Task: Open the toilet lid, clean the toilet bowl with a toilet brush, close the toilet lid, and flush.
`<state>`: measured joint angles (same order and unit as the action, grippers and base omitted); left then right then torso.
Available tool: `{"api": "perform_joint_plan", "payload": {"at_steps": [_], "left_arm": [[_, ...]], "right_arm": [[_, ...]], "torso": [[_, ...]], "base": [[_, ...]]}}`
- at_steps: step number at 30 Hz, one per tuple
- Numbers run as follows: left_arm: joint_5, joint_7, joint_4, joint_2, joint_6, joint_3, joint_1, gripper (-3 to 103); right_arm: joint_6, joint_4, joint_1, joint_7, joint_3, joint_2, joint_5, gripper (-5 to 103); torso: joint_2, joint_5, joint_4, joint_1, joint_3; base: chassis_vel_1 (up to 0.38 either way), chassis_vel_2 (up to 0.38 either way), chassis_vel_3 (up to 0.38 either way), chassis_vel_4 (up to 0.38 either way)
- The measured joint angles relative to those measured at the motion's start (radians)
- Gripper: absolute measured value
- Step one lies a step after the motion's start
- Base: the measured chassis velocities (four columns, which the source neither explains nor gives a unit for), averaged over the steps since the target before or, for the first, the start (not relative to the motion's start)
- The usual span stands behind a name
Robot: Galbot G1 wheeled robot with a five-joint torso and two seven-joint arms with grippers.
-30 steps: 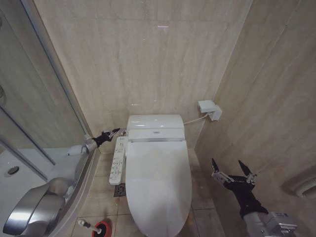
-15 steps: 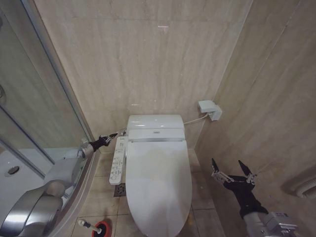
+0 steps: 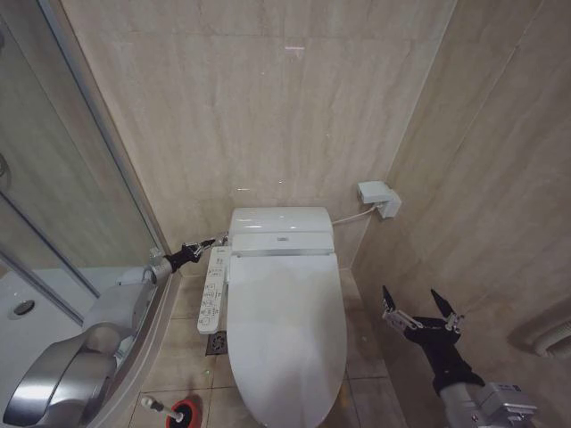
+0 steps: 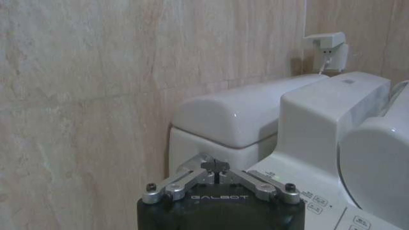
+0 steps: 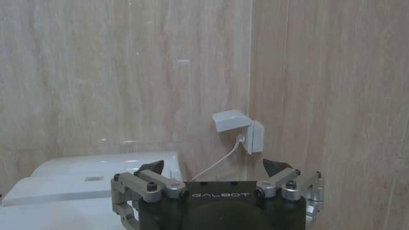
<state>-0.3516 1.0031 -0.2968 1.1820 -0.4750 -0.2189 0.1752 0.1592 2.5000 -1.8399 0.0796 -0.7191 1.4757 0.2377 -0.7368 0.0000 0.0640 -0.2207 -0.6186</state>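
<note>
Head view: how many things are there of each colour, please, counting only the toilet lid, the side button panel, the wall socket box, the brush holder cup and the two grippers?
White: 3, namely toilet lid, button panel, socket box
Red: 1, brush holder cup
Dark: 2, left gripper, right gripper
Total: 6

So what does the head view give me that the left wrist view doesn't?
Head view alone: the toilet lid shut over the whole bowl, the toilet brush standing in its red holder on the floor at the robot's left, the shower tray, and the right gripper open, off to the toilet's right. Left wrist view alone: the left gripper close up, jaws shut, near the tank's side. Both share the tank, the button panel and the wall socket.
</note>
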Motion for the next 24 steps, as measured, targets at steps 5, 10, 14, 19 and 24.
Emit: {"api": "perform_joint_plan", "payload": {"at_steps": [5,10,14,19,24], "left_arm": [[0.000,0.004,-0.002,-0.001,-0.001,-0.001,0.002,0],[0.000,0.005,-0.002,0.002,-0.001,-0.001,0.002,0],[0.004,0.005,-0.001,0.006,-0.001,-0.001,0.002,0],[0.007,0.008,0.000,0.009,0.000,-0.003,0.002,0],[0.011,0.015,0.000,0.009,0.000,-0.001,0.003,0]], "right_arm": [[0.000,0.000,0.000,0.000,0.000,0.000,0.000,100],[0.000,0.000,0.000,0.000,0.000,0.000,0.000,100],[0.000,0.000,0.000,0.000,0.000,0.000,0.000,100],[0.000,0.000,0.000,0.000,0.000,0.000,0.000,100],[0.000,0.000,0.000,0.000,0.000,0.000,0.000,100]], "torso": [[0.000,-0.0001,-0.0004,0.000,0.000],[0.000,0.0000,0.0002,0.000,0.000],[0.000,0.0000,0.0003,0.000,0.000],[0.000,0.0000,-0.0004,0.000,0.000],[0.000,0.0000,0.0000,0.000,0.000]], "base": [[0.000,0.000,0.000,0.000],[-0.059,0.006,0.061,-0.023],[0.000,0.000,0.000,0.000],[0.000,0.000,0.000,0.000],[0.000,0.000,0.000,0.000]]}}
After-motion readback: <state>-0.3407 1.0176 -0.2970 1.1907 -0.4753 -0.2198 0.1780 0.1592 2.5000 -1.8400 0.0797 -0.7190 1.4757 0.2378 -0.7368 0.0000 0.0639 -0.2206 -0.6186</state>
